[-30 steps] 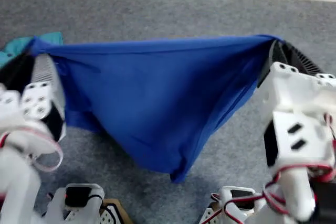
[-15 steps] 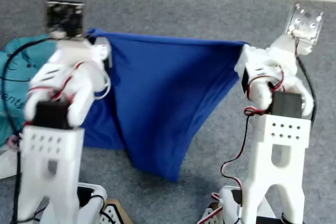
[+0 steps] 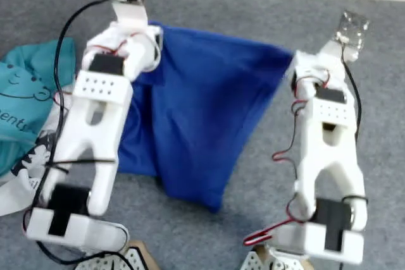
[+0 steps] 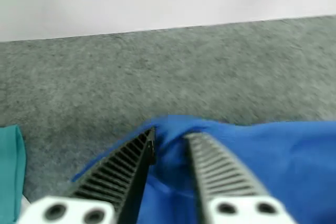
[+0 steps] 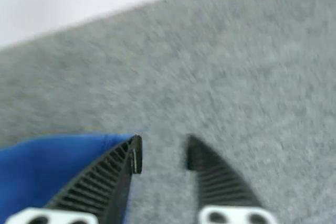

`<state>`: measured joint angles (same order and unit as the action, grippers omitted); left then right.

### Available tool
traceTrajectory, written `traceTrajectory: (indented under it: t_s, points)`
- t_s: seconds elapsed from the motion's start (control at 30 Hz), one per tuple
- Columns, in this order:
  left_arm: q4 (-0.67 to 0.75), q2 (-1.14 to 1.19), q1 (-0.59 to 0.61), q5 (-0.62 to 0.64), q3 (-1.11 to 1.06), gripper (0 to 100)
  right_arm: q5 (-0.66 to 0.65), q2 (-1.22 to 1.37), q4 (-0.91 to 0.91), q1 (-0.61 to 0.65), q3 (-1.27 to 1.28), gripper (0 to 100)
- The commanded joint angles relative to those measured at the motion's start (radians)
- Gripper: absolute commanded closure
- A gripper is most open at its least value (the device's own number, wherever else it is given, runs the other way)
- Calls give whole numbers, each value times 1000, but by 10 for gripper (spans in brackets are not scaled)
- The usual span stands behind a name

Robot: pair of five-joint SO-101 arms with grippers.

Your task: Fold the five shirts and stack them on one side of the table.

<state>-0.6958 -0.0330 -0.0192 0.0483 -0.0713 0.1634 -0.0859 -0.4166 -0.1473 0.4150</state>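
A blue shirt [image 3: 202,112] lies spread on the grey table, its far edge stretched between the two arms. My left gripper [image 3: 154,37] is at the shirt's far left corner. In the left wrist view, the left gripper [image 4: 169,140] is open a little, with a bunched fold of the blue shirt [image 4: 262,150] between its fingers. My right gripper [image 3: 293,67] is at the far right corner. In the right wrist view, the right gripper [image 5: 163,153] is open with bare grey table between its fingers. There the blue shirt [image 5: 47,166] lies beside one finger.
A teal shirt [image 3: 25,105] is heaped at the table's left edge, with a white printed shirt [image 3: 22,178] in front of it. The teal shirt [image 4: 10,161] also edges into the left wrist view. The arm bases stand at the near edge.
Both arms stretched out towards the far side and lowered the blue shirt onto the table. The right gripper let go of its corner, and the left gripper's fingers have parted.
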Motion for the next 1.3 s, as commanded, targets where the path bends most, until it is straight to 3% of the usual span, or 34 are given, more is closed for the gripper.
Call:
traceTrajectory:
  t_s: [0.0, 0.13, 0.37, 0.53, 0.67, 0.77, 1.03, 1.27]
  points:
    - [-71, -24, -7, -11, 107, 660, 20, 12, -39, -12, -127, 714]
    - [-195, -140, 41, -8, 127, 553, 80, -16, -196, -12, -209, 714]
    - [-448, -374, 64, -11, 58, 550, 84, -257, -487, 82, -160, 725]
    - [-523, -452, 99, -12, -24, 550, 80, -535, -573, 148, 7, 837]
    - [-562, -521, 124, -12, -113, 575, 75, -725, -573, 162, 179, 904]
    - [-606, -605, 117, -12, -229, 677, 74, -811, -578, 180, 312, 903]
    - [-516, -846, 176, -14, -653, 985, -9, -843, -578, 390, 585, 903]
    - [-350, -934, 242, -14, -952, 954, -9, -845, -579, 631, 725, 903]
